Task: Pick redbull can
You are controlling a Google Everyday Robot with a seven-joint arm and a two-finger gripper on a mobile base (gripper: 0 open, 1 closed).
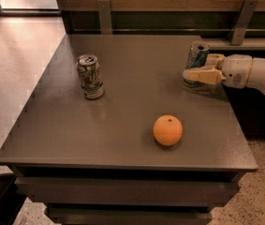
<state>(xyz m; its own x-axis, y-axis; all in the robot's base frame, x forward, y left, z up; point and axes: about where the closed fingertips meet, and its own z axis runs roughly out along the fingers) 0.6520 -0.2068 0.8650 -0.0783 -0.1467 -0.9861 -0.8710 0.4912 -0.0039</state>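
The redbull can [197,56] is slim, silver and blue, and stands near the table's right edge at the back. My gripper [203,67] reaches in from the right and is closing around the can. One cream finger [198,75] crosses the front of its lower part, and the other finger [215,58] sits at its far right side. The can's base rests on the table [122,125].
A shorter, wider white can [90,76] with green and red markings stands at the left of the table. An orange [167,130] lies near the front, right of the middle. A wooden wall with metal brackets [241,14] runs behind the table.
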